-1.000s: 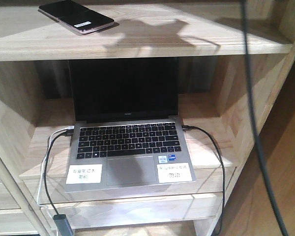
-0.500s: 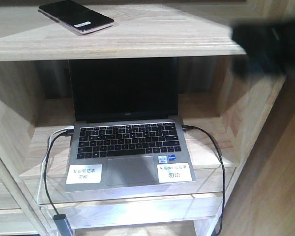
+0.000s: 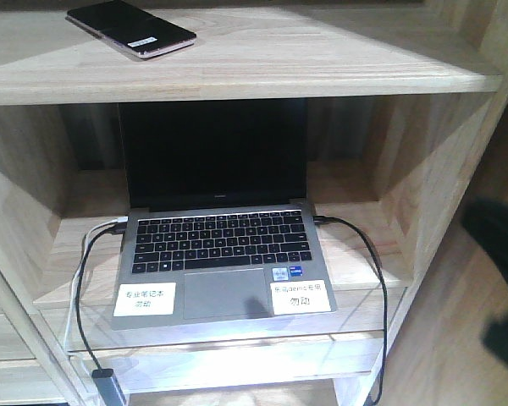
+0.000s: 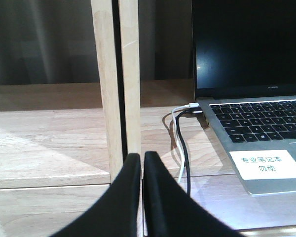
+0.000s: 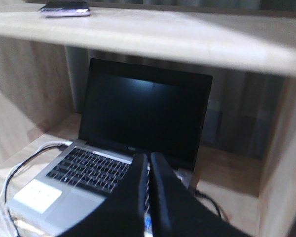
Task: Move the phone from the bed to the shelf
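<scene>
The phone, a slim black rectangular smartphone (image 3: 130, 29) with a glossy dark screen, a pinkish edge and a small white barcode sticker near one end, lies flat on the top board of the light natural-wood shelf (image 3: 322, 63), towards its left end, and nothing touches it. Nearest to us, in the left wrist view, we see the left gripper (image 4: 142, 170) with its black fingers (image 4: 126, 197) pressed together and holding nothing, just before a pale wooden upright divider (image 4: 116, 84). In the right wrist view the right gripper (image 5: 149, 170) also has its black fingers (image 5: 165, 202) closed against each other with nothing between them. Beyond them, in the compartment under the top board, an open grey laptop (image 3: 224, 262) with a dark screen stands on the lower board, white labels with printed characters (image 3: 144, 299) on both sides of its palm rest. A black cable (image 3: 80, 288) and a white cable (image 4: 178, 148) are plugged into its left side, and another black cable (image 3: 368, 254) into its right side. At the right edge of the front view we see the dark blurred fingers of the right gripper. Farthest up in the right wrist view, the phone shows at the far left of the top board.
</scene>
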